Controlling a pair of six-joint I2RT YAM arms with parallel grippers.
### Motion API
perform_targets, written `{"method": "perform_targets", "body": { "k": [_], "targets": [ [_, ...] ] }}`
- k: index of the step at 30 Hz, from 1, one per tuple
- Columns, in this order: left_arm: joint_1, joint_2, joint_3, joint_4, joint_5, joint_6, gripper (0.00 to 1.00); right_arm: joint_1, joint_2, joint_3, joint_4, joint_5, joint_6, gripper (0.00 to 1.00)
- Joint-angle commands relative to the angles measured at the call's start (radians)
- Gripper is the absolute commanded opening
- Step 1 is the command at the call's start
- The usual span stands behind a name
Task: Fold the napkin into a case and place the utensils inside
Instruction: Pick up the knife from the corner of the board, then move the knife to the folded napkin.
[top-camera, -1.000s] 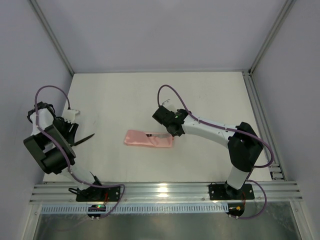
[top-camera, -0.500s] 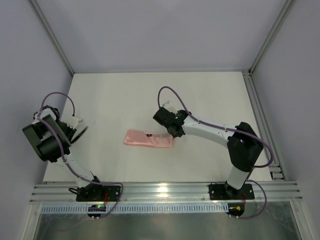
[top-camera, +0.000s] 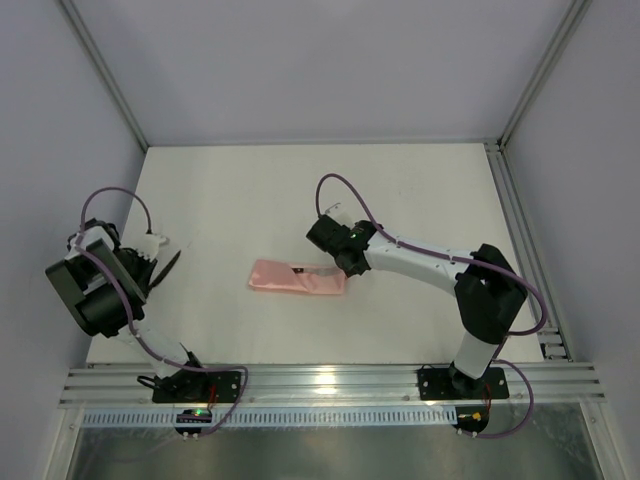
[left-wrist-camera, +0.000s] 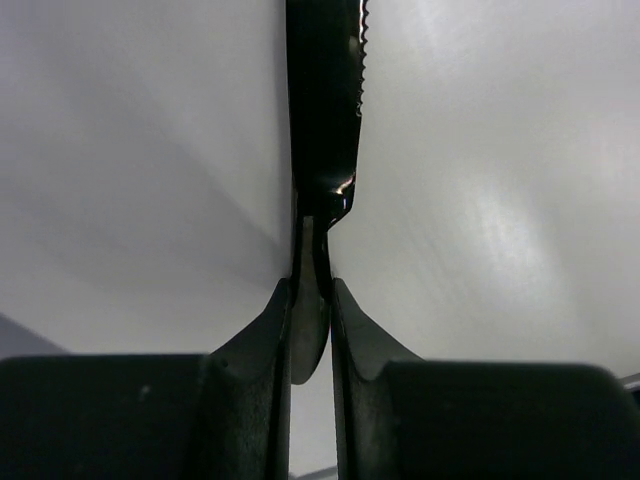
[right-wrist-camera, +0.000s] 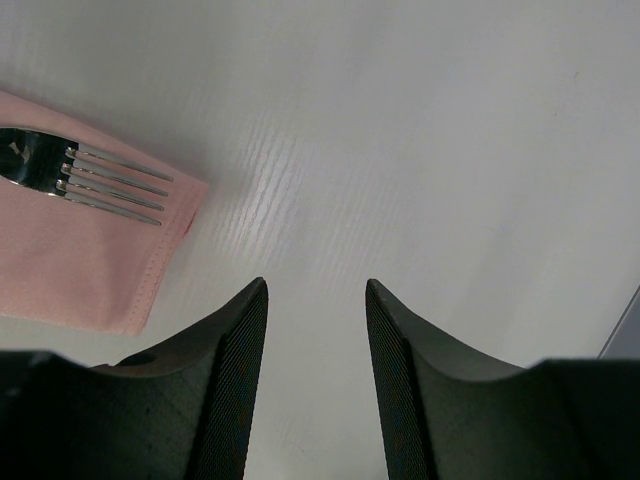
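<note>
The salmon-pink case (top-camera: 297, 277) lies folded as a narrow packet at the middle of the table. The fork (right-wrist-camera: 90, 172) lies with its silvery pronged head showing at the case's right end (right-wrist-camera: 80, 250); its handle is hidden. My right gripper (right-wrist-camera: 315, 285) is open and empty, just right of the case and above the bare table; in the top view it (top-camera: 345, 262) sits at the case's right end. My left gripper (left-wrist-camera: 310, 283) is shut on a dark serrated knife (left-wrist-camera: 325, 100), held at the far left of the table (top-camera: 155, 265), well away from the case.
A white table top (top-camera: 420, 190) with grey walls at the back and sides. A metal rail (top-camera: 520, 230) runs along the right edge and another along the near edge by the arm bases.
My left arm has stayed near the left wall and closed its jaws on the knife. The right arm and the case have barely moved.
</note>
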Motion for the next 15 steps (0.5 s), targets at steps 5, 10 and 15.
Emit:
{"method": "perform_targets", "body": {
  "k": [5,10,15],
  "targets": [
    [-0.009,-0.044,0.027,-0.155,0.448,-0.089,0.00,0.005,-0.081,-0.006,0.028,-0.012,0.003,0.48],
    [-0.065,-0.073,0.027,-0.201,0.487,-0.092,0.00,0.004,-0.085,-0.027,0.050,-0.016,0.005,0.48],
    [-0.156,-0.136,0.016,-0.219,0.531,-0.109,0.00,0.002,-0.088,-0.042,0.074,-0.038,0.011,0.48]
  ]
}}
